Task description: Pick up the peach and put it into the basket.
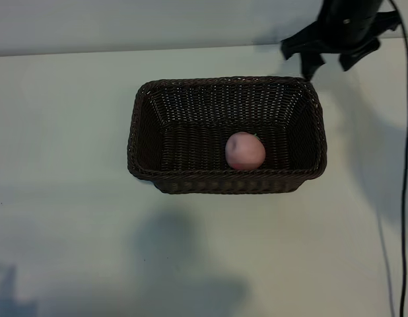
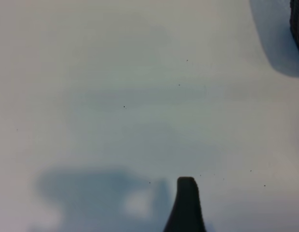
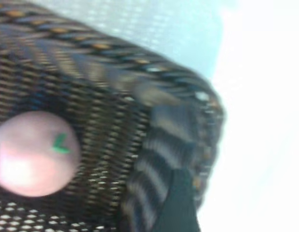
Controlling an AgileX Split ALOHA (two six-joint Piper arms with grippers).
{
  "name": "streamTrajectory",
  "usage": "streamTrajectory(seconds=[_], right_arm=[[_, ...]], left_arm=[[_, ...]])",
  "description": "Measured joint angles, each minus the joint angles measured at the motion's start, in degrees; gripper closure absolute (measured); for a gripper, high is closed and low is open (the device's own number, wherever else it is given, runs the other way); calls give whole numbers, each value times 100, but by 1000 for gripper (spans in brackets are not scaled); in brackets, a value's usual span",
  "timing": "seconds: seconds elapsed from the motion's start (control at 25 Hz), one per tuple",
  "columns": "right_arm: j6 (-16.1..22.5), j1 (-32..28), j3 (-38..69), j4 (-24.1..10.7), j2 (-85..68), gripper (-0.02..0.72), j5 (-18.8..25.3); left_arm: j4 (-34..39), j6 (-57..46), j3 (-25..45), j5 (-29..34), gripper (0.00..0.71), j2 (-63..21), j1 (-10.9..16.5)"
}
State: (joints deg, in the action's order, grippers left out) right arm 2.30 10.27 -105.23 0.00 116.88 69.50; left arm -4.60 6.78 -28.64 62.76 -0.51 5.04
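The pale-pink peach (image 1: 245, 150) lies inside the dark-brown woven basket (image 1: 141, 132), right of its middle and near the front wall. My right gripper (image 1: 331, 61) hangs open and empty just beyond the basket's back right corner. The right wrist view looks into that corner: the peach (image 3: 36, 154) with a small green mark, the braided rim (image 3: 115, 58), and one dark finger (image 3: 176, 203) in front of the wall. My left arm is out of the exterior view. Its wrist view shows one dark finger (image 2: 186, 203) over bare table, with nothing held.
A black cable (image 1: 406, 165) runs down the table's right side. A dark edge of the basket (image 2: 298, 29) shows at the corner of the left wrist view. Pale table surface surrounds the basket on all sides.
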Motion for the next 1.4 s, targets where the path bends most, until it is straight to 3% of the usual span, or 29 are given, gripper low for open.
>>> streamTrajectory(seconds=[0.64, 1.04, 1.4], right_arm=[[-166, -1708, 0, 0, 0, 108, 12], [-266, -2221, 0, 173, -13, 108, 24], [-393, -2303, 0, 427, -767, 108, 34]], left_arm=[[0, -3, 0, 0, 118, 0, 0], [0, -3, 0, 0, 118, 0, 0], [0, -3, 0, 0, 118, 0, 0]])
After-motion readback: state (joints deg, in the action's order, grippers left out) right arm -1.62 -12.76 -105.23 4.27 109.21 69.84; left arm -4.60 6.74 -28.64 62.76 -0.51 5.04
